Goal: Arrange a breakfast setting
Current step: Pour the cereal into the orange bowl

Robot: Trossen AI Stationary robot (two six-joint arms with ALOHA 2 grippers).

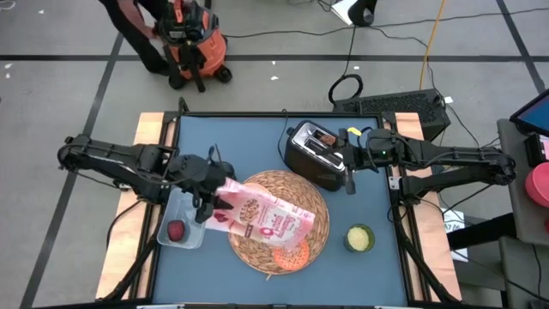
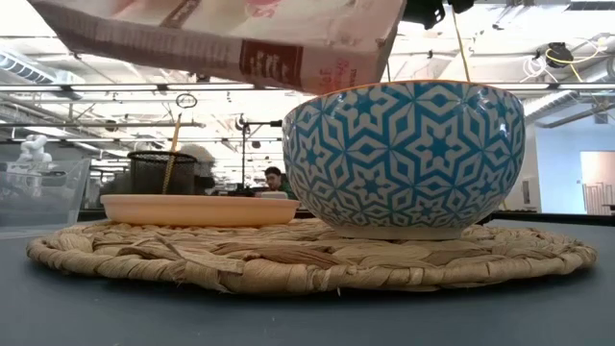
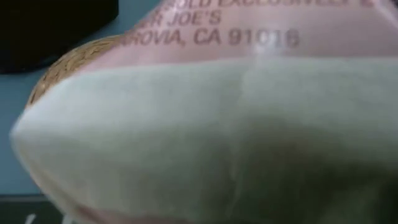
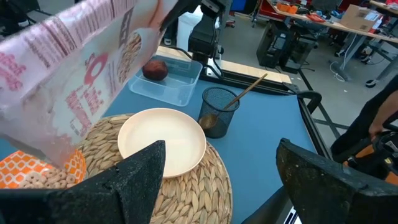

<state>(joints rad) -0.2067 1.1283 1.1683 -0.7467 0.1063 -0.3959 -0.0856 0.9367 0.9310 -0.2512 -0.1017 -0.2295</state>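
Observation:
My left gripper (image 1: 210, 190) is shut on the pink-white cereal box (image 1: 270, 219), which slants over the round straw placemat (image 1: 296, 189). The box's low end hangs above the small dish (image 4: 31, 174), orange inside and blue-white outside (image 2: 413, 159), with cereal in it. The cream bowl (image 4: 165, 140) and the dish stand on the mat. Beside the mat, the dark mesh cup (image 4: 219, 109) holds the wooden spoon (image 4: 249, 87). The dark-red fruit (image 4: 155, 70) lies in a clear tub. My right gripper (image 4: 221, 149) waits open beside the black toaster, just past the mat's far rim. My left gripper holds the cereal box by its end toward the table's left (image 1: 225, 190), coming from the left and slanting downward. The box (image 3: 217, 124) fills the wrist view and hides the fingers. It is lifted clear and tilted, its other end lower, over the dish.
A black toaster (image 1: 313, 154) stands at the far side by my right gripper. A small green-yellow cup (image 1: 359, 238) sits right of the mat. The clear tub (image 1: 190, 239) lies at the mat's left. People and desks show in the room beyond.

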